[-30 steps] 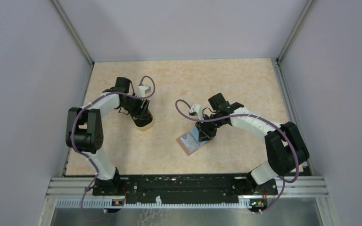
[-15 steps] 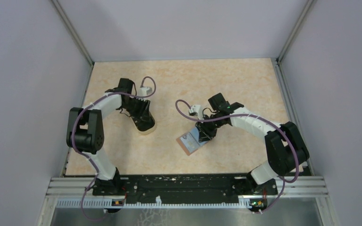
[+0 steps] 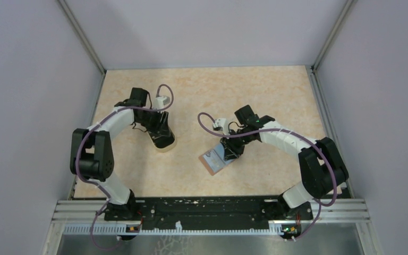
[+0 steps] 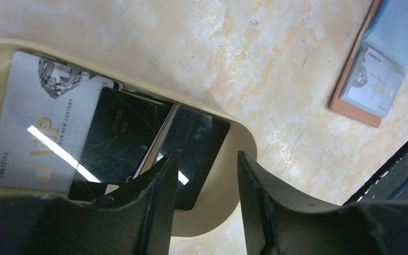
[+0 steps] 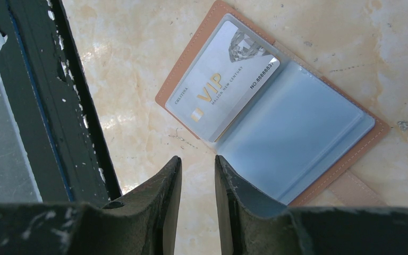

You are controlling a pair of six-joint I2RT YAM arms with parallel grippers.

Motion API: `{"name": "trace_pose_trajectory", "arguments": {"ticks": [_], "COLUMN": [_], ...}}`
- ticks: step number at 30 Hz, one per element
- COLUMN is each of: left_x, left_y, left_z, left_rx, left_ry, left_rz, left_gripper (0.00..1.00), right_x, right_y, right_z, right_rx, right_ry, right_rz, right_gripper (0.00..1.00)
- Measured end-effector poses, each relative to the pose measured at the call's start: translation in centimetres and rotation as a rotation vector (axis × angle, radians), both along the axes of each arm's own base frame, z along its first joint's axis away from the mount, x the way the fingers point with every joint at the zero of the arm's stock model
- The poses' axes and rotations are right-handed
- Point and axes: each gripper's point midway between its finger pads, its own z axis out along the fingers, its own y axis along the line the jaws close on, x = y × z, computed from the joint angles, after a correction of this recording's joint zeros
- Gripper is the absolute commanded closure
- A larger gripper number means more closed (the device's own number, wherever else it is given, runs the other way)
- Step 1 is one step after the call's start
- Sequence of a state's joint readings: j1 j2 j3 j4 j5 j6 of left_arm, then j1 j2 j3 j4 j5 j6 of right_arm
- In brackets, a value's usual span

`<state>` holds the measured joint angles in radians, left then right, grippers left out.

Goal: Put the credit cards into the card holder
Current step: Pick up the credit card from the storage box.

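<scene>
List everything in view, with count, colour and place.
card holder: one, reddish-brown, light blue lining, open flat on the table
silver VIP card: one, in a pocket of the card holder
cup: one, translucent yellowish, under the left gripper
white VIP card: one, inside the cup
black cards: at least two, overlapping inside the cup
table: one, beige marbled
walls: lilac-grey, three sides
rail: one, black, near edge
left arm, right arm: white and black
left gripper: open, over the cup
right gripper: narrowly open, beside the card holder

Left tool (image 4: 207,162) parted above cup (image 4: 223,220), white card (image 4: 37,122) and black cards (image 4: 117,138) inside, card holder (image 4: 369,79) beyond
</scene>
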<state>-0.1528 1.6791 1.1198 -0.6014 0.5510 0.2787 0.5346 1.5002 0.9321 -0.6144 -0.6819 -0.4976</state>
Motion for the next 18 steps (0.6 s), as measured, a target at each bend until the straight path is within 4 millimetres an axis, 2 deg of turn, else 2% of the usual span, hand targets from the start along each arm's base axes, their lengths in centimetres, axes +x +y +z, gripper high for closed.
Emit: {"name": "trace_pose_trajectory", "arguments": {"ticks": [2,4,8,15,18], "left_x": [0.0,0.2,0.3,0.5,0.4], "left_y": [0.4,0.8,1.3,0.9,0.7], "left_z": [-0.3,-0.8,-3.1,-3.0,-3.0], "left_rx": [0.022,0.049,0.089,0.09,0.088], "left_ry": [-0.002,-0.005,0.046,0.042,0.043], "left_rz": [0.002,-0.001,-0.005,-0.021,-0.028], "left_gripper": [0.41,0.4,0.4,0.52,0.54], "right_x": [0.0,0.0,0.0,0.0,0.0], "right_y": [0.0,0.0,0.0,0.0,0.0], "right_z": [0.0,0.0,0.0,0.0,0.0], "right_rx": [0.0,0.0,0.0,0.0,0.0], "right_ry": [0.0,0.0,0.001,0.001,0.001], "right_rz": [0.0,0.0,0.0,0.0,0.0], "right_gripper": [0.71,0.71,0.7,0.7,0.7]}}
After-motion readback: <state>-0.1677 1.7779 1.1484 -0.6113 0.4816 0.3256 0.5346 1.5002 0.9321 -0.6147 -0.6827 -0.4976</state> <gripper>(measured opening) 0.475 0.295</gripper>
